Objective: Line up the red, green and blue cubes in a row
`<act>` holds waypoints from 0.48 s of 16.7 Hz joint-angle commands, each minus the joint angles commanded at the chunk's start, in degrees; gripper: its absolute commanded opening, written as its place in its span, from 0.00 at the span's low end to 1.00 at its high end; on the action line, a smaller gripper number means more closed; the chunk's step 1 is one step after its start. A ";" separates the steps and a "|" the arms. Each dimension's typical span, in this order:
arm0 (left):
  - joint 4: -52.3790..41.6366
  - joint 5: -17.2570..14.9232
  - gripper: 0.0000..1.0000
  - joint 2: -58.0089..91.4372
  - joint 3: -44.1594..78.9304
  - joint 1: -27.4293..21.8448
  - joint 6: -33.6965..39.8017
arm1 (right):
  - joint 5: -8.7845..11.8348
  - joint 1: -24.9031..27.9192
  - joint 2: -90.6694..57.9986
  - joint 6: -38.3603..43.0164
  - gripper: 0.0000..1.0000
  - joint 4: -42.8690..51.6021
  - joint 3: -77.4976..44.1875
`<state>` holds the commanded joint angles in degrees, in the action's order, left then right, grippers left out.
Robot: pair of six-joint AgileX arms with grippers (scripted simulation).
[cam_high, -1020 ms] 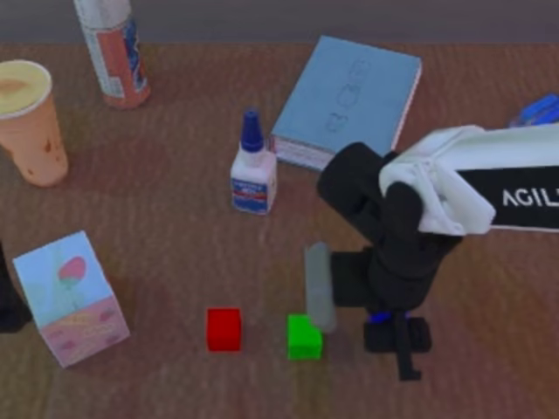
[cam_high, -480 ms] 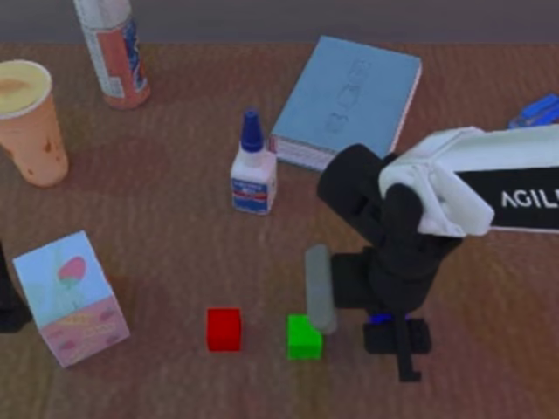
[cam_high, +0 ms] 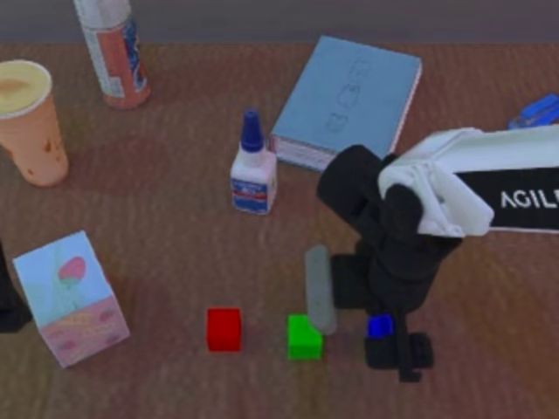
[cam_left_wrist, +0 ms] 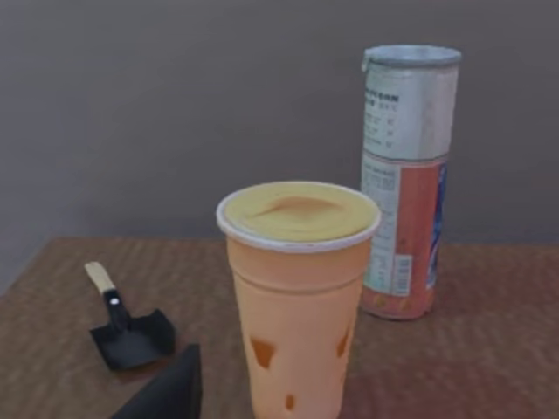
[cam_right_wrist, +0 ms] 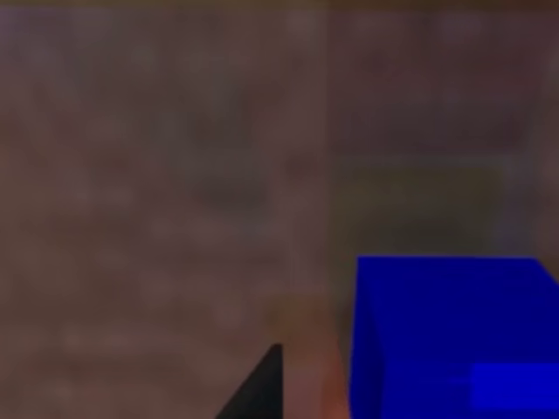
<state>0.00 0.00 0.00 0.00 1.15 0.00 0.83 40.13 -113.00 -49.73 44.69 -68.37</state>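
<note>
Right gripper (cam_high: pixel 390 342) sits low in the lower right of the top view, right arm reaching in from the right edge, its dark wrist covering much of the wood there. Blue cube (cam_high: pixel 380 326) shows just at the gripper, partly hidden by it; can't tell if the fingers are clamped on it or parted, and the right wrist view only shows the blue cube (cam_right_wrist: pixel 454 336) filling its lower right corner over blurred table. Green cube (cam_high: pixel 304 337) sits just left of the blue one, with a grey finger-like bar (cam_high: pixel 320 289) touching or overlapping its upper right corner. Red cube (cam_high: pixel 224 329) is further left, a clear gap between it and green; all three lie roughly in one row near the bottom edge. Open wood between red cube and the pictured box (cam_high: pixel 70 297) at lower left. Glue bottle (cam_high: pixel 253 167) stands mid-frame, book (cam_high: pixel 348 100) to its upper right, well apart from the row. Orange cup (cam_high: pixel 29 122) and tall can (cam_high: pixel 113 48) at upper left, stapler (cam_high: pixel 537 111) at the right edge. Left arm is parked at the left edge; only the dark tip of its gripper is in sight, and its wrist view shows the cup, the can and a small dustpan (cam_left_wrist: pixel 127 327).
</note>
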 joint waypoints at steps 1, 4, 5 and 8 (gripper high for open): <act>0.00 0.00 1.00 0.00 0.00 0.00 0.00 | 0.00 0.00 0.00 0.00 1.00 0.00 0.00; 0.00 0.00 1.00 0.00 0.00 0.00 0.00 | 0.00 0.00 0.00 0.00 1.00 0.00 0.00; 0.00 0.00 1.00 0.00 0.00 0.00 0.00 | 0.00 0.00 0.00 0.00 1.00 0.00 0.00; 0.00 0.00 1.00 0.00 0.00 0.00 0.00 | 0.00 0.00 0.00 0.00 1.00 0.00 0.00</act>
<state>0.00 0.00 0.00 0.00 1.15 0.00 0.83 40.13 -113.00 -49.73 44.69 -68.37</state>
